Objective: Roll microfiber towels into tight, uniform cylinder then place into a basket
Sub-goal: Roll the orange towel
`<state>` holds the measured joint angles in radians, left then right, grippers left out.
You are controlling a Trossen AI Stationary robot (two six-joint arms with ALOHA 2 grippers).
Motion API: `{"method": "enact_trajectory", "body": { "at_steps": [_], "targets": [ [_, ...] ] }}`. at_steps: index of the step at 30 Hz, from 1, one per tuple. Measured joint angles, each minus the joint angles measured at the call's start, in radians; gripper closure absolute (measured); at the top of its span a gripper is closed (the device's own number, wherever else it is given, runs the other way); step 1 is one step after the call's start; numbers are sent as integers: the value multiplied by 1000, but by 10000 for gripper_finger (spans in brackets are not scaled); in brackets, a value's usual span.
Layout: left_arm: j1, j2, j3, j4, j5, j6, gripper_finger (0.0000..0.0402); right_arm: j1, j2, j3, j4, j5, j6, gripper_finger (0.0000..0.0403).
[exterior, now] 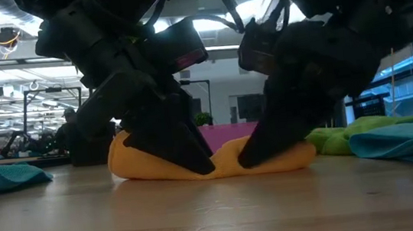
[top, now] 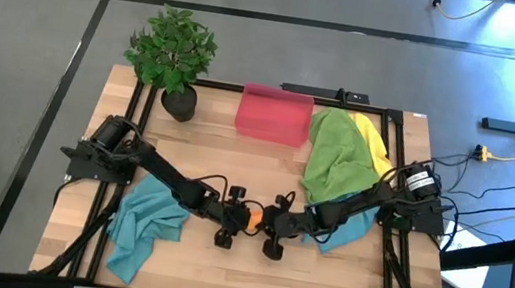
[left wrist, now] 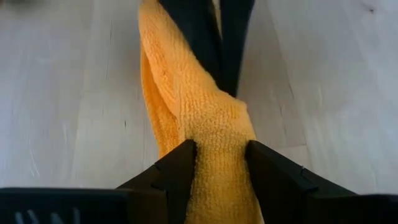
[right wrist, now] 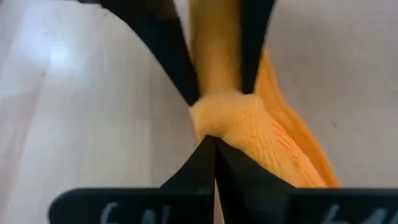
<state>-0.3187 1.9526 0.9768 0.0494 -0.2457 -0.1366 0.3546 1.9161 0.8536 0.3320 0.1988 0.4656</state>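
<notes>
Orange rolled microfiber towel (exterior: 211, 161) lies on the wooden tabletop (top: 249, 274) at six o'clock. Left tool (left wrist: 219, 163) clamps one end. Right tool (right wrist: 214, 146), fingers together, pinches the other.

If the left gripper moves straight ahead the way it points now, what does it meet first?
Most likely the right gripper, shut on the same orange towel that the left gripper holds; its dark fingers lie directly ahead.

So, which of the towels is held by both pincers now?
The orange towel, rolled up between the left pincer and right pincer. The green towel, yellow towel and teal ones lie loose, untouched.
</notes>
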Motion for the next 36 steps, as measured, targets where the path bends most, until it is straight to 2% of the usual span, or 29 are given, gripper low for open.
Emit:
{"method": "enact_trajectory", "body": {
  "at_steps": [4, 10, 15, 21, 27, 36],
  "targets": [
    [0, 1, 0, 0, -15, -18, 250, 6, -20, 0, 21, -48, 0, 383],
    [0, 1, 0, 0, -18, -20, 250, 16, -26, 0, 78, -64, 0, 398],
    [2, 1, 0, 1, -22, -25, 250, 11, -26, 0, 74, 60, 11, 395],
    [4, 2, 0, 1, -33, -25, 250, -19, -26, 2, -18, 112, 62, 399],
    [4, -9, -1, -2, -38, -14, 250, -39, -28, 4, -63, 112, 111, 397],
    [-9, -117, -8, -79, -72, 24, 250, -86, -29, 3, -136, 95, 150, 399]
  ]
}}
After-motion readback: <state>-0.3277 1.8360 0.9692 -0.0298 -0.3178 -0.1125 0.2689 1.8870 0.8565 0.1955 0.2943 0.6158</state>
